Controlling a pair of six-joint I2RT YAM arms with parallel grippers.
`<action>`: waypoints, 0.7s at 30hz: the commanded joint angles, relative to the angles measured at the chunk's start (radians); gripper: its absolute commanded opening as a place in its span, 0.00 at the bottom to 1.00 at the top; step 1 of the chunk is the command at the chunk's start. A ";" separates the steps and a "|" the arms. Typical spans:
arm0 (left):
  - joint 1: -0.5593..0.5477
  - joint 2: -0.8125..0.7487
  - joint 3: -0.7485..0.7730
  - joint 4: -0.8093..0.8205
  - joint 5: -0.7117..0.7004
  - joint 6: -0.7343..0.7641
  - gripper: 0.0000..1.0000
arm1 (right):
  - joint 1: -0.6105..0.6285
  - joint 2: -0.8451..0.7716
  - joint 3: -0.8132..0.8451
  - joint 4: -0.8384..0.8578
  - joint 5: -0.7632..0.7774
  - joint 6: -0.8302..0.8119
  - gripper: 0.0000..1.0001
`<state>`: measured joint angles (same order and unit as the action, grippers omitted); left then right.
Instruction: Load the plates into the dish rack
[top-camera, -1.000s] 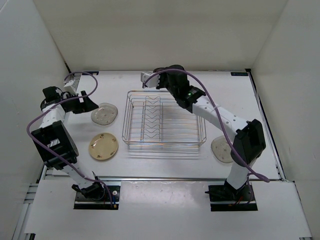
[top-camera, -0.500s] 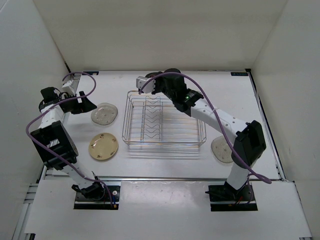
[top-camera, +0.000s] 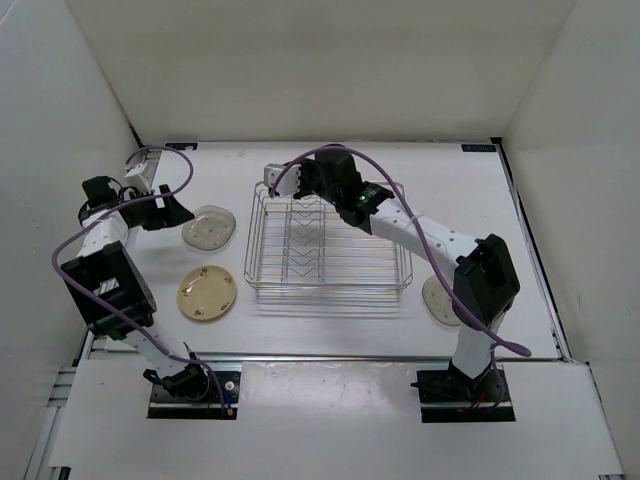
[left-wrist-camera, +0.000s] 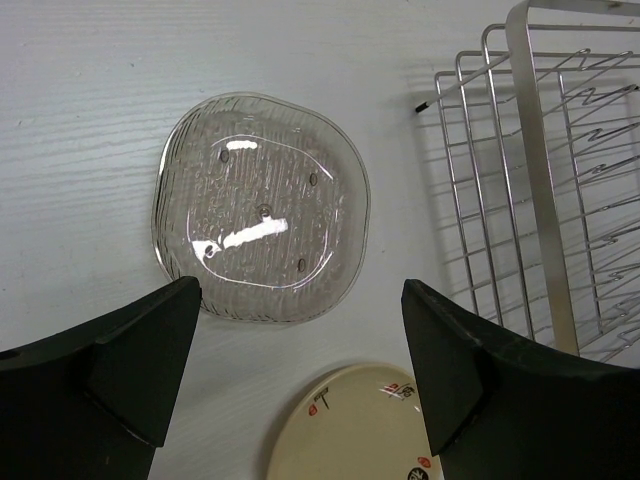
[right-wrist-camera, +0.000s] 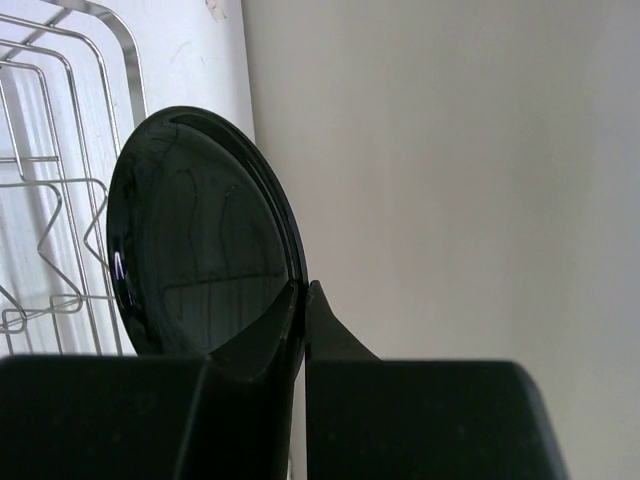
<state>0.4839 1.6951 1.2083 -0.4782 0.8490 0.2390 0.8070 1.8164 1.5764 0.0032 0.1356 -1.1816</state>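
Observation:
My right gripper (right-wrist-camera: 305, 290) is shut on the rim of the glossy black plate (right-wrist-camera: 195, 250), which it holds on edge above the far left corner of the dish rack (right-wrist-camera: 60, 180). In the top view this gripper (top-camera: 298, 182) hangs over the silver wire dish rack (top-camera: 327, 287). A translucent plate (left-wrist-camera: 262, 205) lies flat on the table left of the rack (left-wrist-camera: 530, 150), below my open left gripper (left-wrist-camera: 300, 300), whose jaws are empty. A cream plate (left-wrist-camera: 360, 425) lies nearer. In the top view my left gripper (top-camera: 175, 210) is just left of the translucent plate (top-camera: 209, 227).
The cream plate (top-camera: 207, 293) sits near the rack's front left corner. Another translucent plate (top-camera: 440, 298) lies right of the rack, partly hidden by the right arm. White walls close in the table on three sides.
The right arm has carried the black plate leftward along the rack's far edge to its far left corner. The left arm has barely moved.

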 joint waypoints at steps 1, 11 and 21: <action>0.015 -0.032 -0.015 -0.002 0.025 0.022 0.92 | 0.001 0.000 0.048 0.070 -0.039 0.017 0.00; 0.024 -0.032 -0.015 -0.002 0.035 0.031 0.92 | -0.028 0.009 0.028 0.092 -0.105 -0.001 0.00; 0.024 -0.014 -0.015 -0.011 0.035 0.031 0.92 | -0.069 0.000 -0.012 0.101 -0.182 -0.001 0.00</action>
<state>0.5022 1.6951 1.1992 -0.4892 0.8497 0.2543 0.7506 1.8278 1.5711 0.0254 0.0006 -1.1816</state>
